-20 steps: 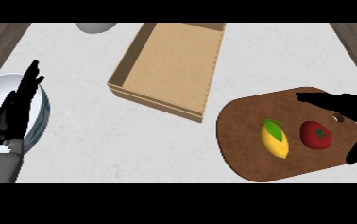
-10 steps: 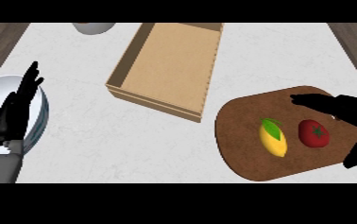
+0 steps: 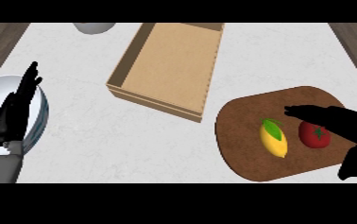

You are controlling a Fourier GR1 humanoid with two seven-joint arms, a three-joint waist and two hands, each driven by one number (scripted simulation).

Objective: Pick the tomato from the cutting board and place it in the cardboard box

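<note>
A red tomato (image 3: 314,135) lies on the brown cutting board (image 3: 244,154) at the lower right, beside a yellow lemon (image 3: 273,137) with a green leaf. My right hand (image 3: 333,121) hovers over the tomato's upper right side, fingers stretched toward the left and open, partly hiding it; the thumb hangs down at the right edge. The open cardboard box (image 3: 169,68) sits up and left of the board with nothing inside. My left hand (image 3: 18,107) rests at the left edge, fingers straight and pointing up.
A white plate (image 3: 36,119) with a bluish rim lies under my left hand. A grey bowl (image 3: 94,27) peeks in at the top edge. Bare white counter lies between the box and the board.
My right hand has slid leftward over the board, its fingertips now reaching past the tomato's top. The left hand, tomato and lemon have stayed put.
</note>
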